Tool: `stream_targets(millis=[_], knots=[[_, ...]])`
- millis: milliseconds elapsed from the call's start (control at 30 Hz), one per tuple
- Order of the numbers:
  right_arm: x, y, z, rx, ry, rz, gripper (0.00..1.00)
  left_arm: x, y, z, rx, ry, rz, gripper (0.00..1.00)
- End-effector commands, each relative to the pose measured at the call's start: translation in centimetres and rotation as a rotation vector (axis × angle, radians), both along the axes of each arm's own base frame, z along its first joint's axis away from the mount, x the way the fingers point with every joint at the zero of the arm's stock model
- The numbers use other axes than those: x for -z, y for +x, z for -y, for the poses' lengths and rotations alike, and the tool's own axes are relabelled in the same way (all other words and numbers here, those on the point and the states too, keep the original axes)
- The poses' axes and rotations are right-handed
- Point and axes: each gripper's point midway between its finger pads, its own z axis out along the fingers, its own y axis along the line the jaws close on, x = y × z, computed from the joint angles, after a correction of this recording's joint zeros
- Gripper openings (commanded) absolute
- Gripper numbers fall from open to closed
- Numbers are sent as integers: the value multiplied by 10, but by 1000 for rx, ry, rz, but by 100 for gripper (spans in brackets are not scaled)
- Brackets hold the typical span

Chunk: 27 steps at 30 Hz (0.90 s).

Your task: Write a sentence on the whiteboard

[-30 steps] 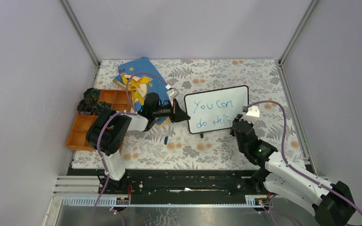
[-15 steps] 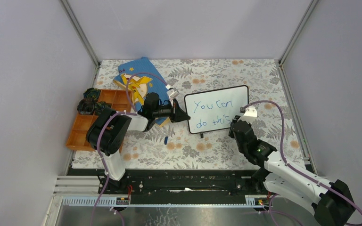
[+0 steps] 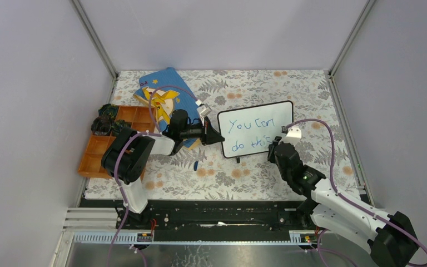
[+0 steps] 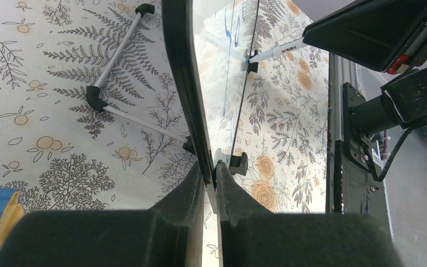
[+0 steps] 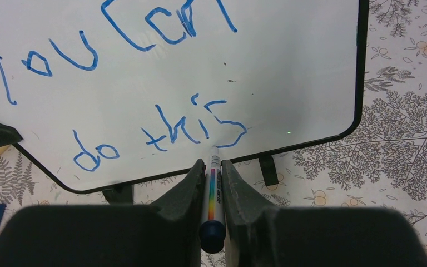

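Black-framed whiteboard (image 5: pixel 300 72) (blue sentence (image 5: pixel 169 130)), left gripper (image 4: pixel 210 172) pinching its edge, right gripper (image 5: pixel 212 167) pinching marker (image 5: pixel 212 194)

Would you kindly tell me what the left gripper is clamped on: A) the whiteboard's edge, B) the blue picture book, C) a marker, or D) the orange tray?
A: the left wrist view shows the left gripper pinching the whiteboard by its black frame; the marker sits in the right gripper.
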Motion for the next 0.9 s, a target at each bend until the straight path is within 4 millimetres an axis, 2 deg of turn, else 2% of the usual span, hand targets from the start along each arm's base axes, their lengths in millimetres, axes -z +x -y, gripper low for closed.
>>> stream_targets(millis=[0,367,633,700,867], knots=[[-14,5,-6,-3,56,38,0,38,-17,-2,9,100,-79,0],[-39,-20,9,-26,53,5,0,36,-17,-3,6,108,-69,0],[-76,-34,28,1,129,137,0,35,-16,-3,4,119,-65,0],[-80,-33,38,37,117,175,0,35,-15,-3,0,123,-63,0],[-71,-29,52,136,106,183,0,37,-15,-4,-3,135,-69,0]])
